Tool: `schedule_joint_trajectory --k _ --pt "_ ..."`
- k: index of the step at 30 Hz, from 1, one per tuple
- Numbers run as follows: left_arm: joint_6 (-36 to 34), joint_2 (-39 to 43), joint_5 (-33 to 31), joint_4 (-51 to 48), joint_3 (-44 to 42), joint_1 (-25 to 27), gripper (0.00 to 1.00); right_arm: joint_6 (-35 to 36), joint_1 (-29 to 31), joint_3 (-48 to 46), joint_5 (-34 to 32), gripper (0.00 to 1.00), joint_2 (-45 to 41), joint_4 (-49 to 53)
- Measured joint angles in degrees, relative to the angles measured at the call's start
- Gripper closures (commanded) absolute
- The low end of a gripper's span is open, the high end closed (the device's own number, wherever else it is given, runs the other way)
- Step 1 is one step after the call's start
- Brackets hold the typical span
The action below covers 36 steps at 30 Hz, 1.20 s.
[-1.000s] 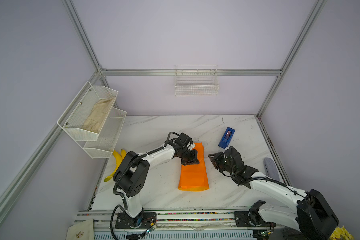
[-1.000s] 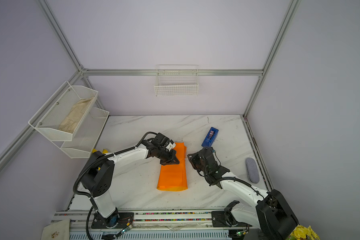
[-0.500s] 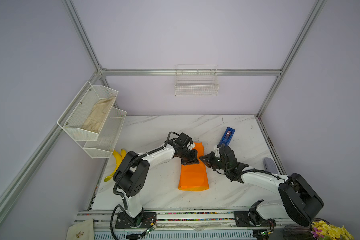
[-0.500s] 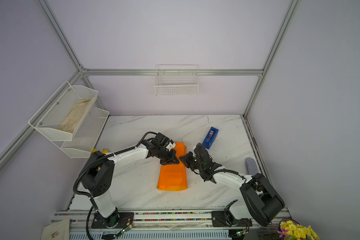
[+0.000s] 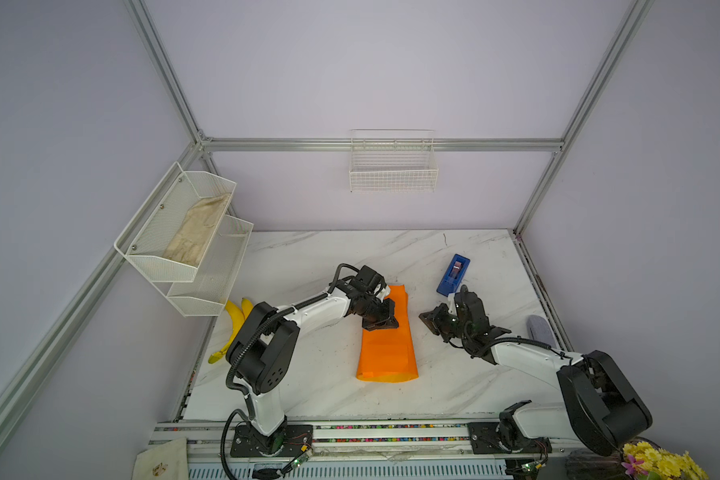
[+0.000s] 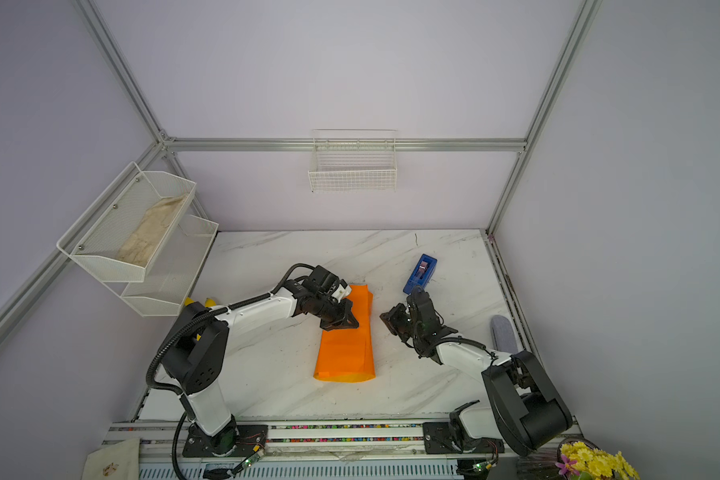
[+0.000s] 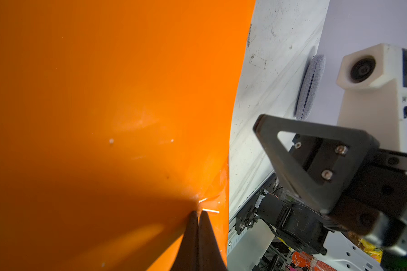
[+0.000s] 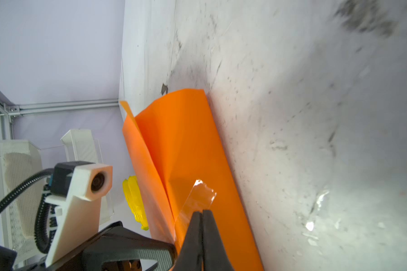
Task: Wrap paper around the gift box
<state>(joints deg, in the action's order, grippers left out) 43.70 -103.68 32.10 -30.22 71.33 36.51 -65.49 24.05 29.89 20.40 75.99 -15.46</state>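
1. Where the front rail (image 5: 391,432) runs, two arms are mounted, the left arm (image 5: 308,309) and the right arm (image 5: 524,357). One bunch of yellow flowers (image 5: 661,461) pokes in at the near right corner.
2. One sheet of paper (image 5: 385,353), orange, lies in the middle of the marble table (image 5: 308,257). It's folded over itself into a loose flattened tube, and the near end is open and a bit puffed up. The gift box doesn't show in any view, so I can't tell where it sits.
3. Two grippers. The left gripper (image 5: 383,322) is down on the far half of the paper with its jaws pressed together, tips on the top layer near the sheet's right edge. Its wrist covers part of the far end in both top views.
4. The right gripper (image 5: 429,322) sits just right of the paper, with bare marble between them. Its jaws pinch one short strip of clear tape (image 8: 199,199), which sticks out past the tips.
5. Off to the sides there are two bananas (image 5: 235,324) at the left table edge and one grey pad (image 5: 539,328) at the right edge.
6. Further back is one blue tape dispenser (image 5: 454,274), just behind the right gripper.
7. On the left wall hangs one two-tier mesh shelf (image 5: 175,257) with one beige cloth (image 5: 198,232) in the upper tier. On the back wall is one white wire basket (image 5: 393,178).
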Motion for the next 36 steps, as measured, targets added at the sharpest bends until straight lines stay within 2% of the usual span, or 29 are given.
schedule_joint_trajectory --k 5,12,25,31,36 --pt "0.00 0.00 -0.02 -0.09 0.00 0.00 1.00 2.82 -0.26 0.98 0.87 0.93 -2.03 1.90" --pt "0.02 0.00 -0.07 -0.09 0.00 0.00 1.00 3.08 -0.22 1.07 5.81 0.94 -1.42 -2.10" --pt "0.02 0.00 -0.15 -0.11 0.00 0.00 1.00 3.28 1.05 1.07 11.85 0.96 12.48 -10.45" --pt "0.04 0.00 -0.17 -0.15 0.00 0.00 1.00 3.50 1.09 1.05 11.93 0.97 17.14 -11.54" --pt "0.04 0.09 -0.37 -0.20 0.00 0.02 1.00 5.35 1.07 1.07 7.37 0.97 12.15 -4.44"
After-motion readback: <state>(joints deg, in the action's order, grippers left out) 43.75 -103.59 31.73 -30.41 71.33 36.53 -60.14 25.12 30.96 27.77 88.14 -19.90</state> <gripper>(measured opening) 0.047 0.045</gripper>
